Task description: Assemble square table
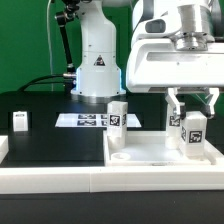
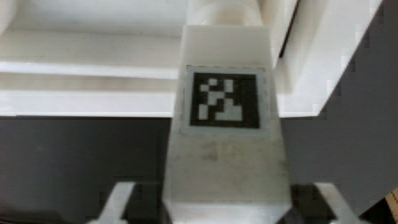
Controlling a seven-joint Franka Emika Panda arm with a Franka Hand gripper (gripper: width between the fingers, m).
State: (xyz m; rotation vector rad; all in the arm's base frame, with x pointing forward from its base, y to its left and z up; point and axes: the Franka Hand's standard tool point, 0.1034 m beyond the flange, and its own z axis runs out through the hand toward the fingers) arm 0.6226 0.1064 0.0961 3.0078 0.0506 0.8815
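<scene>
On the exterior view's left, one leg [image 1: 20, 121] lies alone on the black table [image 1: 50, 142], with bare table on every side of it. Right of it the marker board [image 1: 88, 120] lies flat, and the arm's base [image 1: 97, 60] rises behind that. A second leg [image 1: 118, 112] stands upright at the far left corner of the top [image 1: 150, 153]. You cannot tell whether it rests on the top or just behind it.

The top lies recessed face up on the right half of the table. Its near edge runs along the rail [image 1: 60, 178], which closes off the whole front, so your open room is to the left and behind.

Over the top's right part, the fingers [image 1: 173, 101] are clamped on a third leg [image 1: 193, 130]. It hangs roughly upright with its tag facing you. Its lower end is close to the recessed face, but contact cannot be made out. In the wrist view, that third leg [image 2: 222, 110] fills the middle, with a finger against each flank.

That makes one top and four legs. A small tag [image 1: 174, 121] just left of the held leg belongs to the fourth, partly hidden.
</scene>
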